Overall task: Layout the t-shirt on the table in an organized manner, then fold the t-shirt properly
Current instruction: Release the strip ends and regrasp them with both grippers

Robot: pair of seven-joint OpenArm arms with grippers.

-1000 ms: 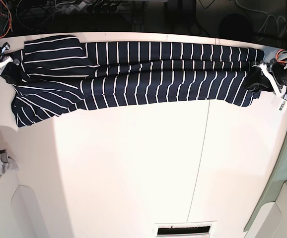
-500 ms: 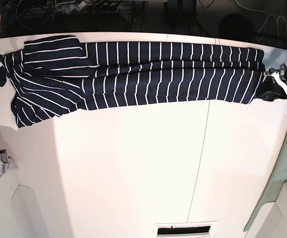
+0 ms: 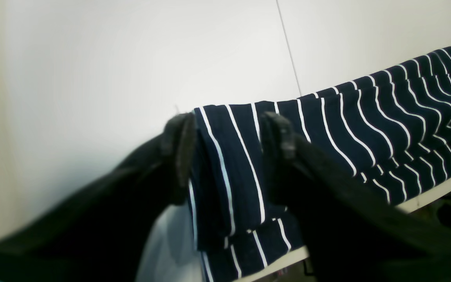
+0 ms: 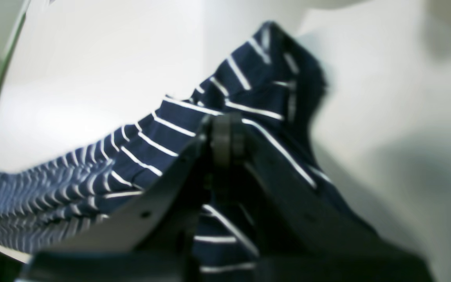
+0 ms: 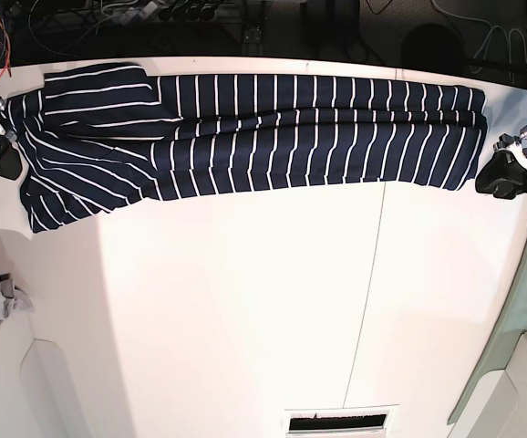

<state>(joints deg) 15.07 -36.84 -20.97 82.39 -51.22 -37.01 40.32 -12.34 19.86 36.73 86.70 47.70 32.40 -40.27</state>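
The t-shirt lies stretched in a long, doubled band along the far edge of the table, apparently pulled taut from both ends to flatten it. The left gripper has jaws spread wide, straddling the hem without pinching it; the right gripper is closed at the sleeve end, holding nothing. The white tabletop, crossed by a dark seam, is backed by cables.
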